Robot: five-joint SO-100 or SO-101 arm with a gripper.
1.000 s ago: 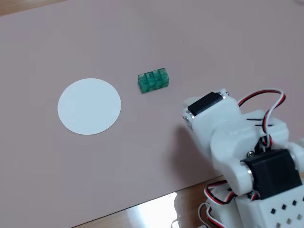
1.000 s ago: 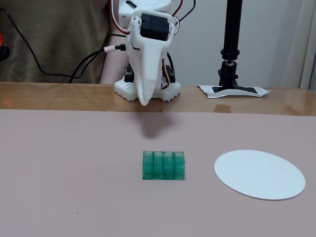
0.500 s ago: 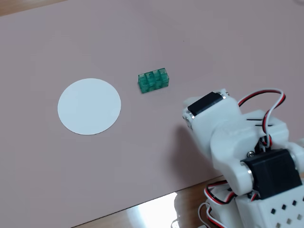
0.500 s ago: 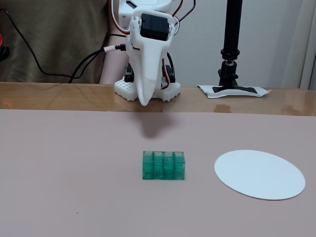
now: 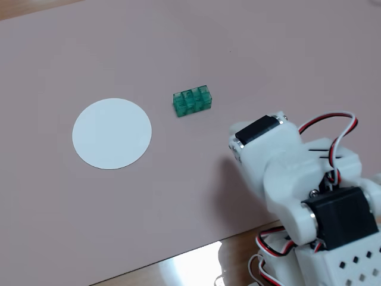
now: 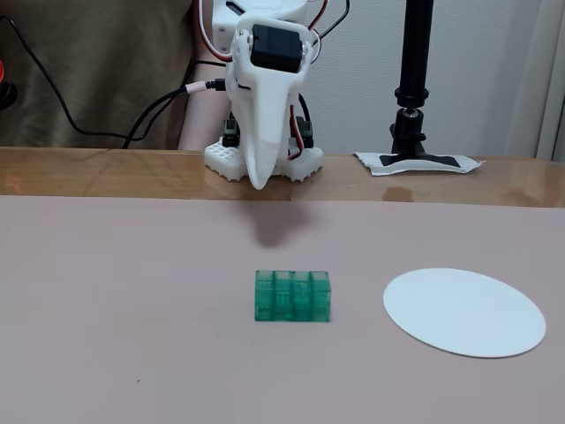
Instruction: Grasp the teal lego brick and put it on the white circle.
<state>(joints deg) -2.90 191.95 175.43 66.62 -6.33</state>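
Teal lego brick (image 6: 292, 296) beside white circle (image 6: 464, 311).

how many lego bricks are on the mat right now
1. The teal lego brick lies on the pink mat in front of the gripper, apart from the white circle. None looks hidden.

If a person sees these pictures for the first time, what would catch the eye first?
Probably the teal lego brick, bright against the pale pink mat, lying alone near the middle. Beside it, apart, lies the white circle, to its right in the front fixed view. Behind them the white gripper hangs pointing down, touching neither.
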